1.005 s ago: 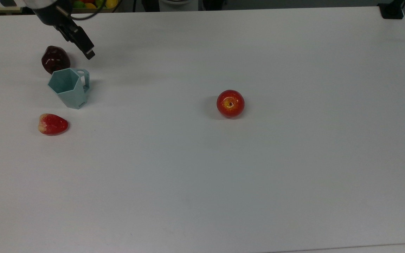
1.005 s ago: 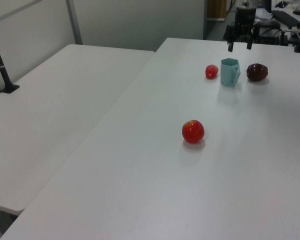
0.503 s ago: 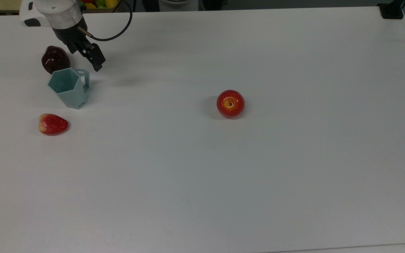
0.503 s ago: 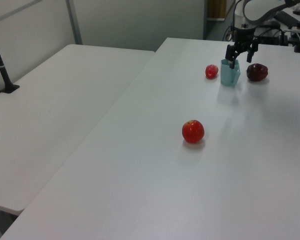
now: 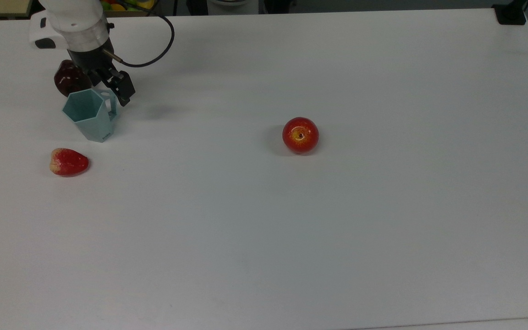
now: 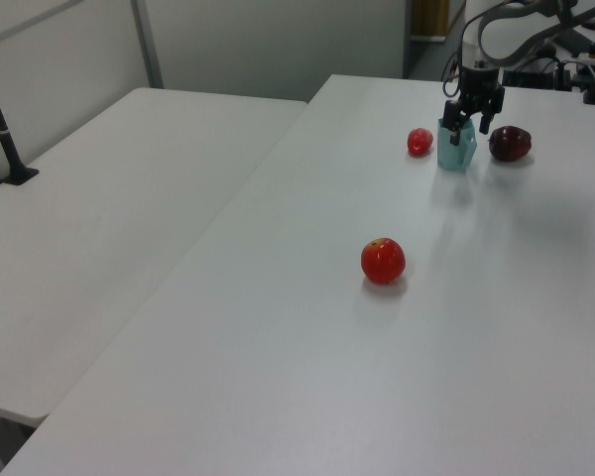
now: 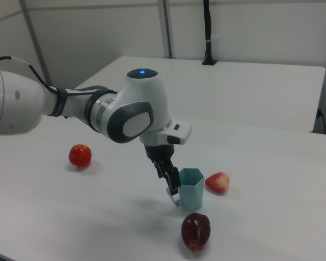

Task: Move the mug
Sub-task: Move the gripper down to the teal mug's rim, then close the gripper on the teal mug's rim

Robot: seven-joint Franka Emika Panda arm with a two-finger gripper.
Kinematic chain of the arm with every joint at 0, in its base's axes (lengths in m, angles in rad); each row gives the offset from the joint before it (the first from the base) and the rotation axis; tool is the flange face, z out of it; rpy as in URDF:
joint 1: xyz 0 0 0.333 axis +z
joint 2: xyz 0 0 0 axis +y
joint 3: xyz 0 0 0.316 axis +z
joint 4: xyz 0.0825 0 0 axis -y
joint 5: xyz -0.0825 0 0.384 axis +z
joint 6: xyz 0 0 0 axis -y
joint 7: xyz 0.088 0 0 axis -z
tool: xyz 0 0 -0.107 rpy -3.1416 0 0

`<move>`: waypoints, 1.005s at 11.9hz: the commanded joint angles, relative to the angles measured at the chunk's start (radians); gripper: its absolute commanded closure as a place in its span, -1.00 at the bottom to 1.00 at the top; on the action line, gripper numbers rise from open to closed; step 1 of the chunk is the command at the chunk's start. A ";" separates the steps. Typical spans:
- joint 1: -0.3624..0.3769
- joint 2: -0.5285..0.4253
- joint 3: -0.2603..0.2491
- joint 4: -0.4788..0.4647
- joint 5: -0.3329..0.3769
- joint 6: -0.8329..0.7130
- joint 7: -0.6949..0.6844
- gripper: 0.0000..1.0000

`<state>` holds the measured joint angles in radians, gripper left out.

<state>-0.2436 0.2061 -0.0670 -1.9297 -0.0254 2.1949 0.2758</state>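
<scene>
Mug (image 5: 90, 112): you see pale teal plastic, six flat sides narrowing toward the base, a thin squarish handle, upright and empty on the white table (image 5: 337, 220), between the dark red fruit (image 5: 69, 79) and the strawberry (image 5: 68, 162). Your gripper (image 5: 119, 91) hovers at the handle, fingers parted, gripping nothing.

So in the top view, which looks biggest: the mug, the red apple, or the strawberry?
1. The mug looks biggest.
2. The red apple and the strawberry look about the same, so I won't rank them.
</scene>
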 commanded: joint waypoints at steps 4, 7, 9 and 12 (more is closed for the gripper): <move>-0.002 0.004 -0.007 -0.020 -0.013 0.059 0.138 -0.58; 0.000 0.012 -0.007 -0.022 -0.013 0.059 0.166 -0.53; 0.006 0.031 -0.007 -0.022 -0.013 0.069 0.183 -0.46; 0.012 0.053 -0.007 -0.022 -0.013 0.092 0.201 -0.38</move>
<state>-0.2452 0.2537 -0.0692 -1.9302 -0.0253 2.2404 0.4425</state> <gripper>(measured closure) 0.286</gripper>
